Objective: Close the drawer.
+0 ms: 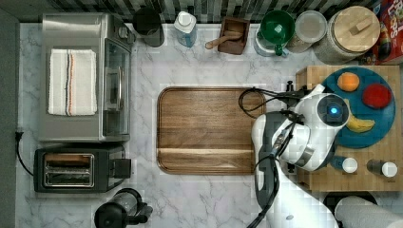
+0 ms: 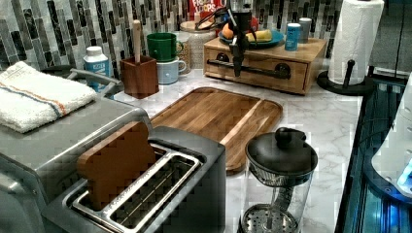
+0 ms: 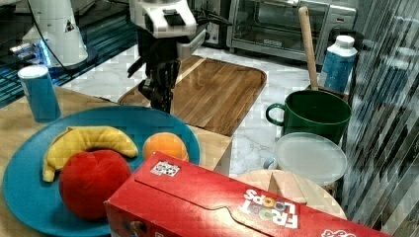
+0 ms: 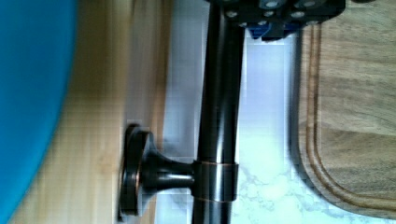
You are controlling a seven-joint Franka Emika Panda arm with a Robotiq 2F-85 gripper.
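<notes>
One drawer (image 2: 252, 68), in the wooden box under the blue plate (image 2: 265, 40), looks nearly flush. The gripper (image 2: 237, 58) hangs at its handle (image 4: 219, 112); whether it is clamped I cannot tell. Next comes a final inward push, probably.

I work on a kitchen counter. The marble-patterned worktop (image 1: 199, 194) runs up to a tiled backsplash (image 2: 43, 29), and cooking gear stands all round me: a toaster oven (image 1: 85, 76) with a folded towel (image 1: 72, 81) on top, a toaster (image 1: 78, 168), a French press (image 2: 279, 184), mugs (image 2: 163, 46), a cereal box (image 3: 217, 202), a paper towel roll (image 2: 354, 39) and a blue plate (image 3: 29, 182) of fruit.
</notes>
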